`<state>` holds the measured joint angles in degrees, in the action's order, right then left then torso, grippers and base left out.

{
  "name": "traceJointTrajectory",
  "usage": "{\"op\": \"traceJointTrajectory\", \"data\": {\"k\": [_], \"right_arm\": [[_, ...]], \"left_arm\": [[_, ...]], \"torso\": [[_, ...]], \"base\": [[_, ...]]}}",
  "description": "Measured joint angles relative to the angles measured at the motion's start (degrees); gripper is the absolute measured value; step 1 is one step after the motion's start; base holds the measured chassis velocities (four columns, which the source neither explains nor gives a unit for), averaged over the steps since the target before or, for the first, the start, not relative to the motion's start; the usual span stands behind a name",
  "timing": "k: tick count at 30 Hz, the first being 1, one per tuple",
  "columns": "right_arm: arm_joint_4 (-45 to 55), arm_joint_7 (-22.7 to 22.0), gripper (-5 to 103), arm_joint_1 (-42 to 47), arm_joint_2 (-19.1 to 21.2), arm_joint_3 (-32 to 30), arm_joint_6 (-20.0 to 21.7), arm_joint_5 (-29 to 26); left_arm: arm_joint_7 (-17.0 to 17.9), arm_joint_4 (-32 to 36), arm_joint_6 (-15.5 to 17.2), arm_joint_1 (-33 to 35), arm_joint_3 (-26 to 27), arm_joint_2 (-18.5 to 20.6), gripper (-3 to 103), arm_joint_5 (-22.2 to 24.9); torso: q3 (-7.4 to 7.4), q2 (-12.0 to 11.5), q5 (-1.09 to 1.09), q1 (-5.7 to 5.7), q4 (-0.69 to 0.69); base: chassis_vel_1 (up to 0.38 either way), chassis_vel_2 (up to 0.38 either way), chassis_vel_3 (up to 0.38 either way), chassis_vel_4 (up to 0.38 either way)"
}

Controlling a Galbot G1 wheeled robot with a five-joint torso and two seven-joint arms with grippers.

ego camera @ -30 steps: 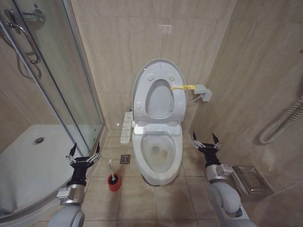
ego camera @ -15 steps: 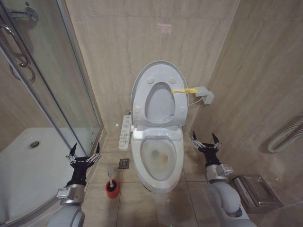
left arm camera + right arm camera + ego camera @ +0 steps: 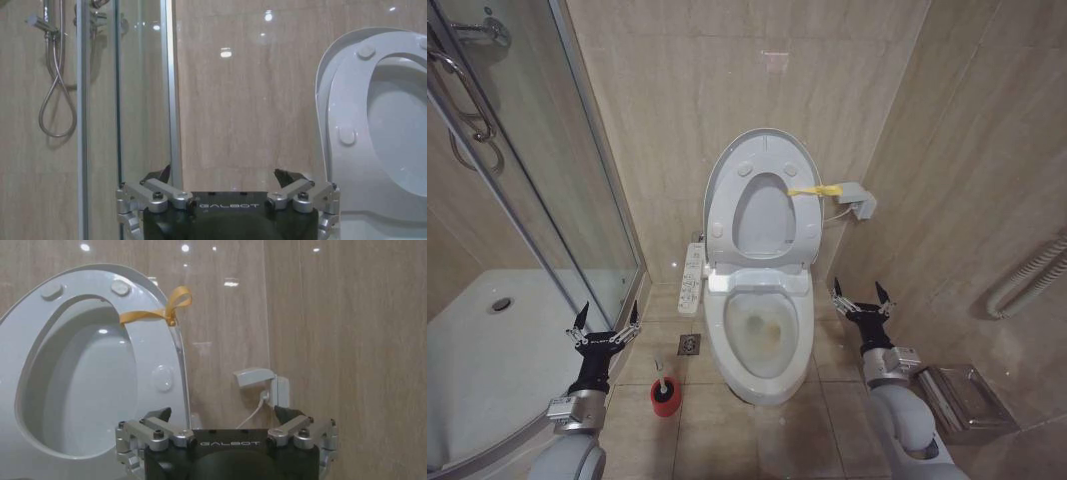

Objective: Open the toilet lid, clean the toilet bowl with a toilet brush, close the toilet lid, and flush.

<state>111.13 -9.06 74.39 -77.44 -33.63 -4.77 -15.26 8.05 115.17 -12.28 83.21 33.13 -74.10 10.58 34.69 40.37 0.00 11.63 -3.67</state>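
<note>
The toilet lid [image 3: 762, 215] stands raised against the back wall, with the ring seat [image 3: 723, 215] raised in front of it and a yellow strap [image 3: 812, 190] at its edge. Below, the white toilet bowl [image 3: 762, 335] lies open, with yellowish staining inside. The toilet brush [image 3: 664, 385] stands in its red cup on the floor to the left of the bowl. My left gripper [image 3: 607, 322] hovers open just left of the brush, holding nothing. On the bowl's right my right gripper [image 3: 859, 297] is open and empty too. The right wrist view shows the lid [image 3: 93, 390] and strap [image 3: 163, 312].
A glass shower enclosure [image 3: 547, 200] and its white tray [image 3: 487, 350] fill the left side. A floor drain [image 3: 689, 345] and a white control panel [image 3: 693, 275] sit left of the bowl. A wall box [image 3: 852, 198] and a metal tray [image 3: 962, 395] are on the right.
The whole picture has shifted, so the camera has moved: the toilet now sits lower and slightly larger. Both grippers keep their pose and stay open. The brush remains in its cup.
</note>
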Motion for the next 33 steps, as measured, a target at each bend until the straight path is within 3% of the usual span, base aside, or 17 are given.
{"op": "traceJointTrajectory", "data": {"k": [33], "right_arm": [[0.0, 0.0, 100, 0.0, 0.0, 0.0, 0.0, 0.0]], "left_arm": [[0.0, 0.0, 0.0, 0.0, 0.0, 0.0, 100, 0.0]], "torso": [[0.0, 0.0, 0.0, 0.0, -0.01]], "base": [[-0.005, -0.006, -0.006, -0.006]]}}
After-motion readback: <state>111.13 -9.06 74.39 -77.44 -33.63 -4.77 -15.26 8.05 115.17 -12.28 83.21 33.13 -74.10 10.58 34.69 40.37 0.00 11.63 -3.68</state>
